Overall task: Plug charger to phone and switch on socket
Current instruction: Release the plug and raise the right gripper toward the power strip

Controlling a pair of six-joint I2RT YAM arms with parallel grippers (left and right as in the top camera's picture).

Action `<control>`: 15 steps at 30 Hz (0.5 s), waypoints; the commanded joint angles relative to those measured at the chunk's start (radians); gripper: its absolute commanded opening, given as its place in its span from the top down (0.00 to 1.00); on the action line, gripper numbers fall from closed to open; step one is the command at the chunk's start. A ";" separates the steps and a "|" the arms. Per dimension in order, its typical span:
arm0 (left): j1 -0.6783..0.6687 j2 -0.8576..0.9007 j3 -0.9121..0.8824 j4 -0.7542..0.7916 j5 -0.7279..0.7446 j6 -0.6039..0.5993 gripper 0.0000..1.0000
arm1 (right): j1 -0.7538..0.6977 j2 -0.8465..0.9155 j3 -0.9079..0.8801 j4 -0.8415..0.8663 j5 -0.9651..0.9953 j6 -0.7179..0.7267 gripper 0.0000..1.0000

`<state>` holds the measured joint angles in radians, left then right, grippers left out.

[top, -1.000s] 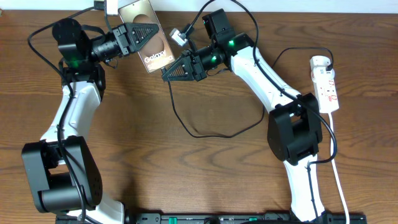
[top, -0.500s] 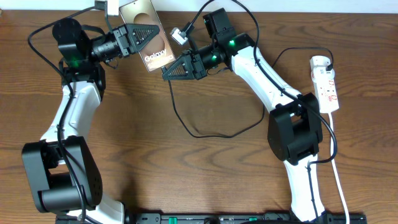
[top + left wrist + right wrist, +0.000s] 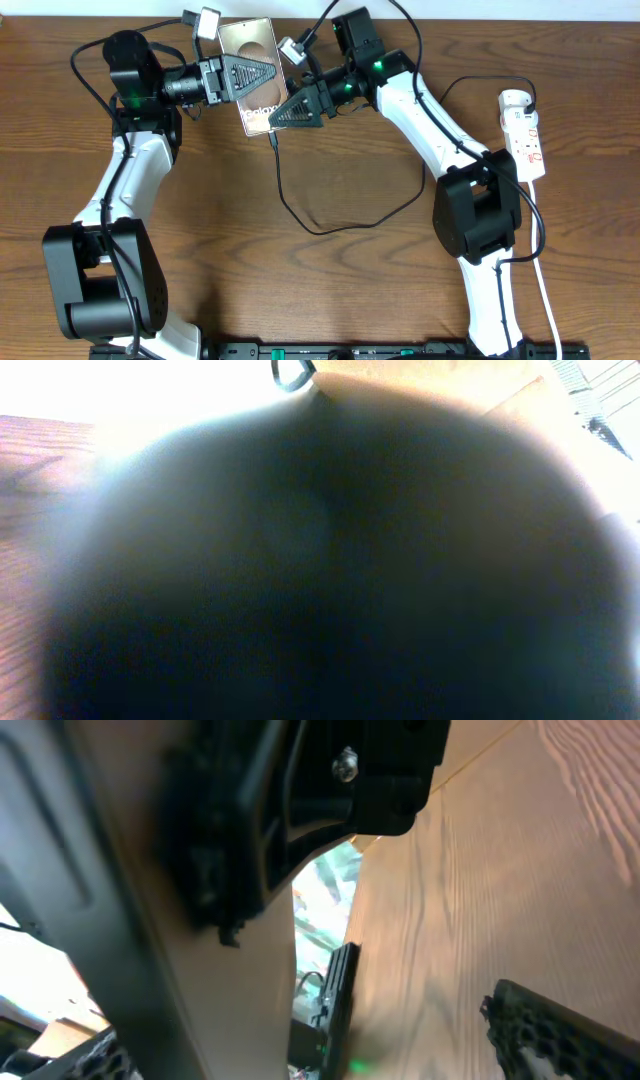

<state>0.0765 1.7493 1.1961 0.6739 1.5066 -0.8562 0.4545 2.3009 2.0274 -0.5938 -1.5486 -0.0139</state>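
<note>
The phone point(image 3: 262, 108) sits tilted near the far edge of the desk point(image 3: 330, 300), with the left pincer point(image 3: 262, 76) apparently clamped on it. The left wrist view is blacked out. The phone is stiff, smooth and probably slippery, so its 2 long edges are the safest hold. At the phone's lower end, the right pincer point(image 3: 276, 120) is open beside the plug of the charger point(image 3: 275, 165). The cable is light and limp, so grip the rigid plug. The power strip point(image 3: 524, 135) lies well right of the phone.

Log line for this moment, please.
left fingers: shut on phone | right fingers: open beside charger, plug at phone's lower edge, not visibly seated | socket: far right, untouched
</note>
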 commanded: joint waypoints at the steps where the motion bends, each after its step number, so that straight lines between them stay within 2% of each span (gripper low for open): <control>1: 0.025 -0.013 0.002 0.009 0.027 0.006 0.93 | -0.004 -0.006 0.019 0.000 -0.014 -0.001 0.01; 8: 0.146 -0.013 0.002 0.008 0.026 0.001 0.93 | -0.021 -0.006 0.019 0.000 -0.014 0.024 0.01; 12: 0.271 -0.013 0.002 0.008 0.009 -0.082 0.92 | -0.043 -0.006 0.019 -0.001 -0.005 0.056 0.01; 15: 0.352 -0.013 0.002 0.008 0.008 -0.135 0.92 | -0.063 -0.006 0.019 -0.007 0.157 0.225 0.01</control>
<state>0.3599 1.7493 1.1961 0.6739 1.5124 -0.9180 0.4171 2.3009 2.0277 -0.5941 -1.5154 0.0605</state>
